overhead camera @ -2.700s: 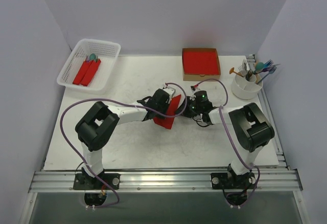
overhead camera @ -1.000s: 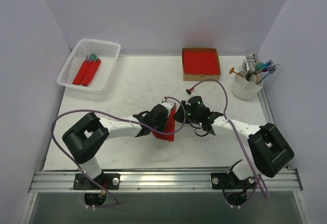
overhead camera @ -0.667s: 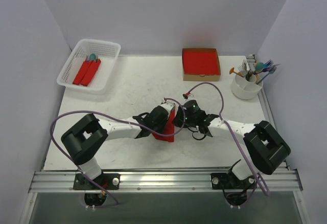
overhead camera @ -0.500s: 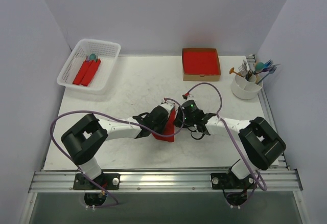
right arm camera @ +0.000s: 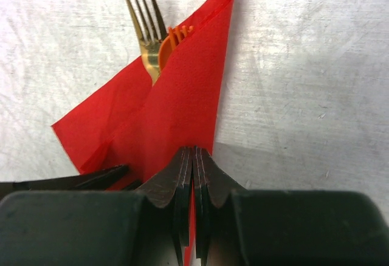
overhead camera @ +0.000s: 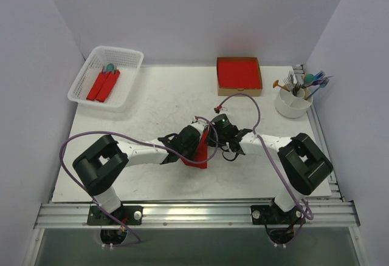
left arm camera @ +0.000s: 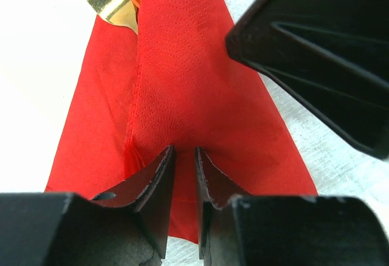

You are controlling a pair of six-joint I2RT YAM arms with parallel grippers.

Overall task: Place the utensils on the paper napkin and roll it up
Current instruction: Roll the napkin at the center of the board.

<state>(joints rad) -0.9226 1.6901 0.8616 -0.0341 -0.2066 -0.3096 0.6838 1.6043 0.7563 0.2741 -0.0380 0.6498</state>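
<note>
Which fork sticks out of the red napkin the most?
The shiny metal fork: all its prongs clear the paper napkin, while the orange fork beside it barely peeks out.

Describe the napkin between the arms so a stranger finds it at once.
Start at the middle of the white table. The napkin lies folded there, a red wedge; unlike the red stack in the cardboard box, a fork pokes out of it.

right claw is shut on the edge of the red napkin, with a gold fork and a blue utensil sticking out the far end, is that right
Not quite: beside the gold fork sits an orange utensil, not a blue one, as the right wrist view shows. The rest holds: the right claw is shut on the edge of the red napkin, and both pieces stick out of its far end.
</note>
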